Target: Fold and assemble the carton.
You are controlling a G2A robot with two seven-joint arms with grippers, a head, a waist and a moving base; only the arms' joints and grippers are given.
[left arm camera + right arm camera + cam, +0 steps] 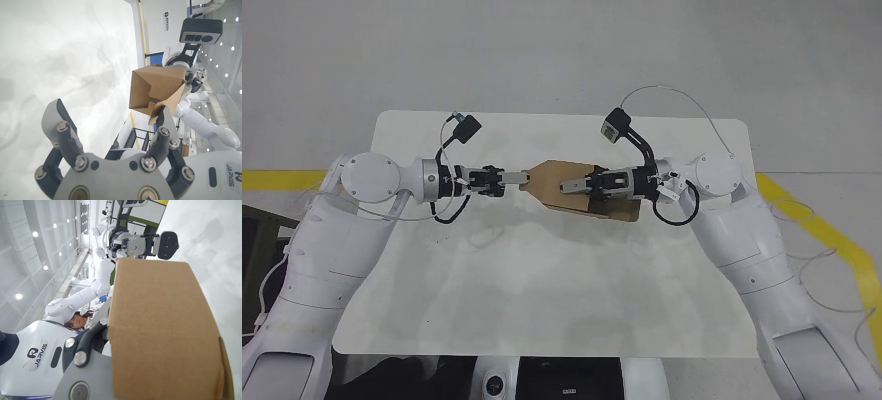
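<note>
A brown carton (587, 187) is held up over the middle of the white table (542, 300), partly folded, with a pointed flap toward the left arm. My right gripper (574, 186) is shut on one carton wall; one of its fingers (103, 313) lies along the big flat panel (162, 323). My left gripper (514, 180) is open at the carton's pointed end. In the left wrist view the jaws stand wide apart (111, 108), and one fingertip (163, 115) touches the edge of a loose flap (156, 111). The carton's open end (151, 89) faces that camera.
The table's edges lie well outside both grippers on every side. Yellow floor tape (282, 180) runs past the left and right of the table. A person stands behind the robot in the right wrist view, away from the carton.
</note>
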